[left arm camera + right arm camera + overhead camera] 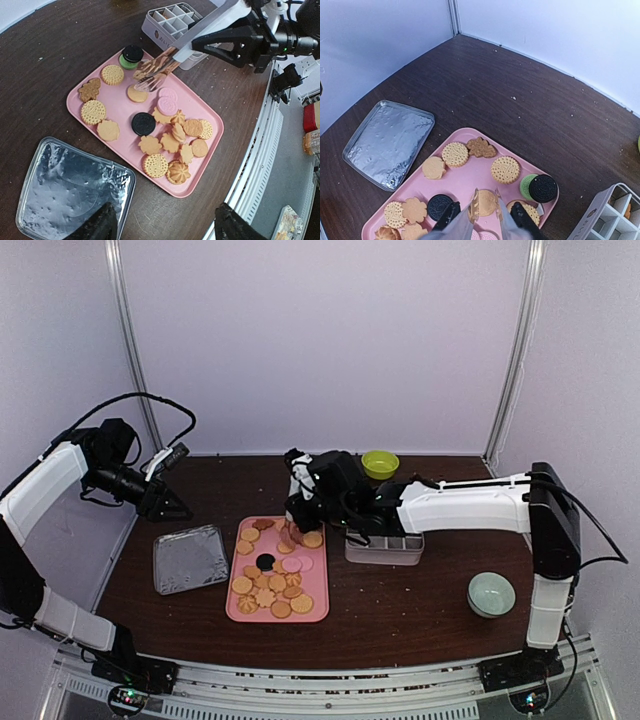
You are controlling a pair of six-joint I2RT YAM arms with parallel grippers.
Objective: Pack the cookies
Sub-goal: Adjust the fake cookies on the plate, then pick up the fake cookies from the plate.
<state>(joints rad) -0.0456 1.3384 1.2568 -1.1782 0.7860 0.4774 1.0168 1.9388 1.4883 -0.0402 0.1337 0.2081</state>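
Nearest, at the right side of the counter (pixel 400 620), a pale bowl (pixel 491 594) stands alone. Further in, near the middle, lies a pink tray (pixel 120 107), and the cookies (pixel 155 165) are on it, some lying on top of others. Most are golden-tan, round or flower-shaped. Two are pink, one in the middle is black, and a brown one lies near the far left corner. At the near end they are crowded and touching; at the far end they lie more apart. At the tray corner nearest to the divided box (pixel 384 548), another black cookie (pixel 132 52) lies upon a green one.

To the left of the pink tray, near it but not touching, is a foil tray (pixel 190 559).

The right arm (pixel 460 510) reaches over the far end of the pink tray. Its jaws are clamped on metal tongs (pixel 160 62), whose tips point down on both sides of a round tan cookie (pixel 487 202). I cannot tell if the tips touch it. The divided box stands just beside the tray, on its right.

The left arm (pixel 45 485) is raised at the far left, beyond the foil tray, its jaws apart with nothing between them. Farthest, near the back wall, stands a green bowl (pixel 380 463).
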